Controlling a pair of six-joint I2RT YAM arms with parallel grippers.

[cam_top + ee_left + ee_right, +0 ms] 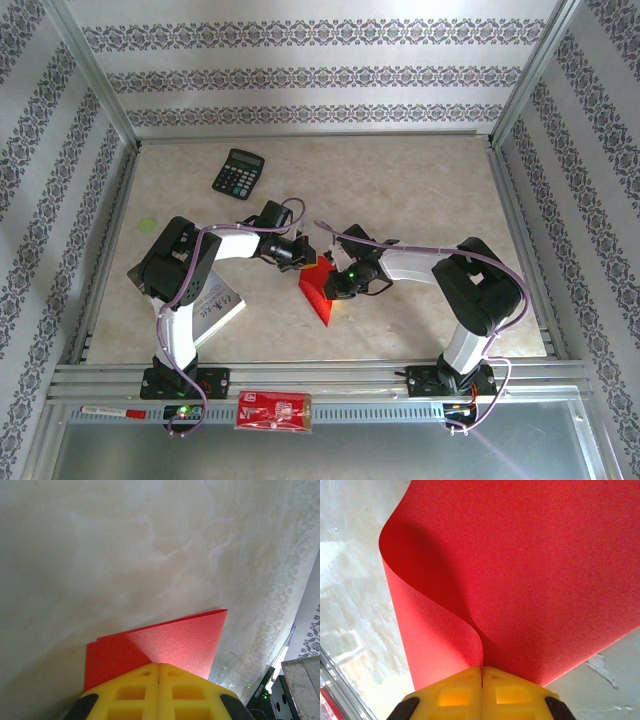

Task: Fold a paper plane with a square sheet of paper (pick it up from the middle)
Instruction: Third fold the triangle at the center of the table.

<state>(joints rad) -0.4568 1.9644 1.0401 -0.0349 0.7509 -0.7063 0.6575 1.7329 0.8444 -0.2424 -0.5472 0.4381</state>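
Note:
The square sheet of paper (pixel 322 292) is bright red and lies partly folded on the table between the two arms. In the left wrist view the sheet (pixel 180 640) lies flat in two layers with a pointed corner at the right. My left gripper (pixel 159 665) is shut, its yellow tips resting on the sheet's near edge. In the right wrist view a flap of the sheet (pixel 530 580) curls up from the table and runs into the seam of my right gripper (pixel 482 669), which is shut on it. From above, the left gripper (pixel 308 258) is at the paper's far corner and the right gripper (pixel 337 287) at its right side.
A black calculator (pixel 238 173) lies at the back left of the marble-patterned table (pixel 420 190). A white booklet (pixel 215 310) sits under the left arm. A red printed packet (pixel 273 410) and a red pen (pixel 110 411) lie on the front rail. Patterned walls enclose three sides.

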